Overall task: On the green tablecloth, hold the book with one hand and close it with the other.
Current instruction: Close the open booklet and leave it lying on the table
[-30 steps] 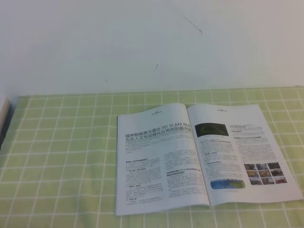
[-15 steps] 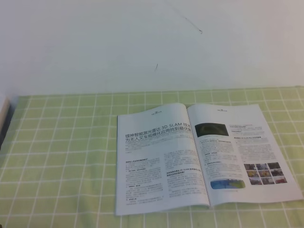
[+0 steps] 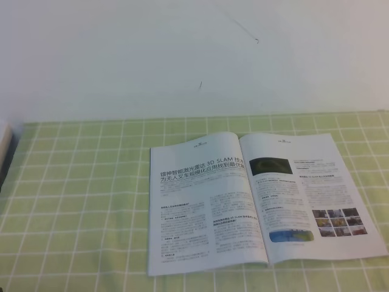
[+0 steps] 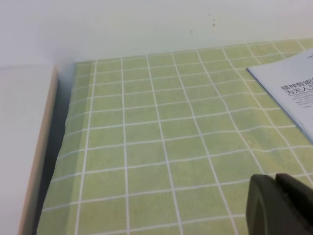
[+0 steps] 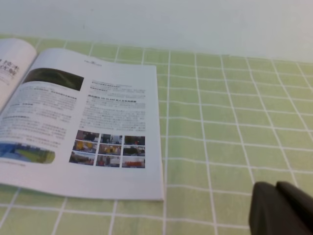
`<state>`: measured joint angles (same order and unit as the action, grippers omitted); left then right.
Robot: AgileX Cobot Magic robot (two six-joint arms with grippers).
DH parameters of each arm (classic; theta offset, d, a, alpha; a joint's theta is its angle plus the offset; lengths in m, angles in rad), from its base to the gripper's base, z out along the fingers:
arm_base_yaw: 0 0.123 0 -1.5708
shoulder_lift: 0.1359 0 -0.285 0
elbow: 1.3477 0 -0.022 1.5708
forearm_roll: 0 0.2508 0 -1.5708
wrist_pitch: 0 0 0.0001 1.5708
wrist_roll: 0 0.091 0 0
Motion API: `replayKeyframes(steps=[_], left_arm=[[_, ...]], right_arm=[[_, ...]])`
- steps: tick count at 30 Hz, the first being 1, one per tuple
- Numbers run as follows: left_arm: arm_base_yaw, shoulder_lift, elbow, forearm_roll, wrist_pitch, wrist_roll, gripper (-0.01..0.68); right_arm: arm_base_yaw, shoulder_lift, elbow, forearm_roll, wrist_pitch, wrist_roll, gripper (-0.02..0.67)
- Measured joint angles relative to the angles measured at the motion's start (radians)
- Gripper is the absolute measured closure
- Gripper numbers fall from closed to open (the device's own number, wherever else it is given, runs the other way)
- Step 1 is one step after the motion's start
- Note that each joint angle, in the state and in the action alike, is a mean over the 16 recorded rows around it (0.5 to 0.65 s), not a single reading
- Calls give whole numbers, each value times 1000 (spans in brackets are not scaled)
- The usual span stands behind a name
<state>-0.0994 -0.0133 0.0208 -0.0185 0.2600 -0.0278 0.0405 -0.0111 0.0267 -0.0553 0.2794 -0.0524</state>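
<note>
The book point(image 3: 261, 201) lies open and face up on the green tablecloth point(image 3: 85, 194), right of centre in your high view, with its spine running from the far edge toward you. The left page carries a bold headline over columns of text. The right page carries text, a dark picture near the top and a block of small photos low down. Both pages rest nearly flat, with a slight hump at the fold, so you will likely need one hand to pin one side while the other lifts and folds the opposite page over.

Neither arm appears in the high view. Your left gripper point(image 4: 279, 205) shows only as a dark tip at the lower right corner of its wrist camera, above bare cloth, well apart from the book's left corner point(image 4: 288, 93). Your right gripper point(image 5: 281, 208) shows the same way, above cloth to the right of the book's right page point(image 5: 88, 127), near it but not touching. Each tip shows just a thin seam between its fingers, so they look narrow, holding nothing.

Compared with the frames from a second and half a second ago, the high view matches: the book sits in the same spot, open at the same pages.
</note>
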Motion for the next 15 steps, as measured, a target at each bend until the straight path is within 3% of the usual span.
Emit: replayKeyframes(steps=[7, 15], left_arm=[[0, 0, 1, 0, -150, -1, 676], [0, 0, 1, 0, -497, -2, 676]], right_arm=[[0, 0, 1, 0, -182, 0, 652], [0, 0, 2, 1, -586, -1, 652]])
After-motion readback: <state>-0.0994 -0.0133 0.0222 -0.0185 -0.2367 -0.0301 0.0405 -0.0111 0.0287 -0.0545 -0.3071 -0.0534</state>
